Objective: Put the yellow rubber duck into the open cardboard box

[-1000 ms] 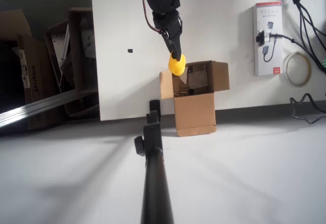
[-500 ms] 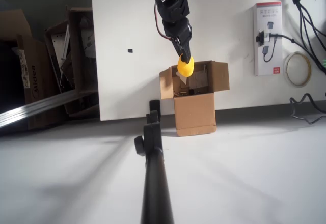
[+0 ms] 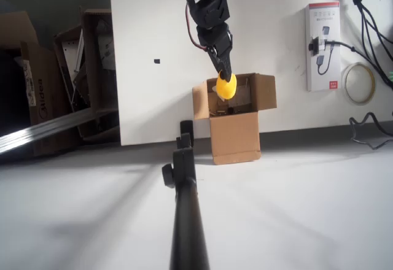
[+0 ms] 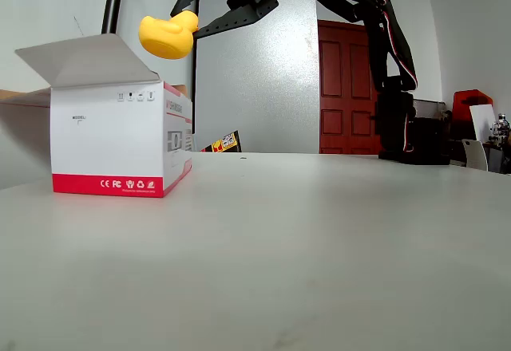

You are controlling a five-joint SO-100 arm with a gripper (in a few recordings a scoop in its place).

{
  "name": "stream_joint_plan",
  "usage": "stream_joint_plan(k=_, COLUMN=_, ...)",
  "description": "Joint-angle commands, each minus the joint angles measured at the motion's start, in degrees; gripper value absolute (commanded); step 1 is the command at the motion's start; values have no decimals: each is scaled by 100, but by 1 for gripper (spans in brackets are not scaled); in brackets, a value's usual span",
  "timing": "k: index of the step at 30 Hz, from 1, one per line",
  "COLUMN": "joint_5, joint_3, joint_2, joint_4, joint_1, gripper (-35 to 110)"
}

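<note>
While overhead shows the yellow rubber duck [image 3: 226, 86] over the open cardboard box [image 3: 235, 129], a white carton [image 4: 120, 140] hides it in the fixed view.

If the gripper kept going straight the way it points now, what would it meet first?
Likely the open cardboard box: the gripper, shut on the yellow rubber duck, points down toward its opening. Depth is unclear, so it might clip a flap.

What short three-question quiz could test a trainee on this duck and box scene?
1. True or false: the yellow rubber duck already rests on the floor of the open cardboard box.
2. What holds the duck? A) the tool B) a hand C) the table
3. In the overhead view, the white and red carton lies to the ___ of the box.

Key: 1 false, it hangs above the opening; 2 A; 3 right.
</note>
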Motion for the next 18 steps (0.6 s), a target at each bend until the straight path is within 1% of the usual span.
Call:
stream_joint_plan(k=1, joint_5=79, joint_3=-378, joint_2=-9, joint_4=-88, joint_1=18, gripper=7)
stream_joint_plan(k=18, joint_5=369, joint_3=-659, joint_2=-229, joint_4=-35, joint_1=35, gripper=7)
